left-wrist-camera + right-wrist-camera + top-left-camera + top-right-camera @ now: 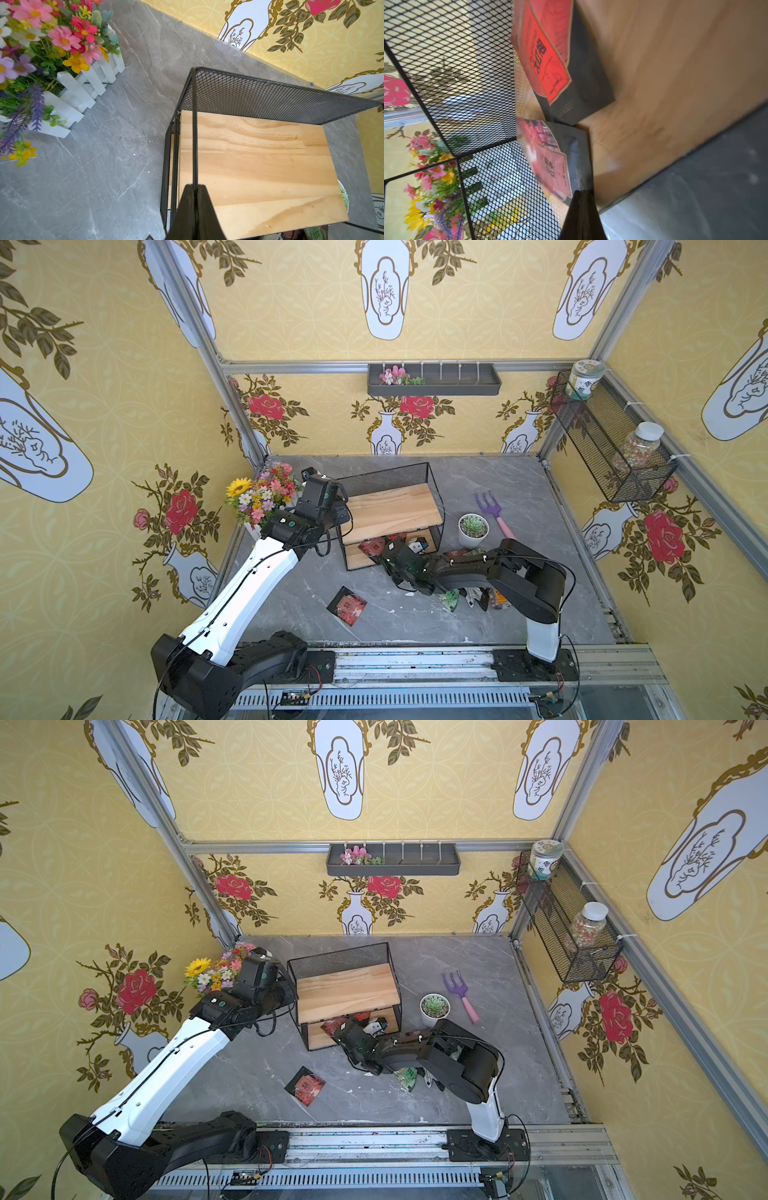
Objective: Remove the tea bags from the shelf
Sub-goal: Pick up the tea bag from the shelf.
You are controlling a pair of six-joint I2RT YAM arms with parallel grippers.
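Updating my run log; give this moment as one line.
left jaws: shut on shelf frame | right jaws: shut on red tea bag, lower board | top board: bare

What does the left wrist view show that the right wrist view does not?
Only left wrist: the bare upper board, with the left end effector shut on the shelf's frame wire. Only right wrist: two red tea bags on the lower board, the right end effector shut on the nearer tea bag's corner. Both: shelf mesh, flowers, grey table.
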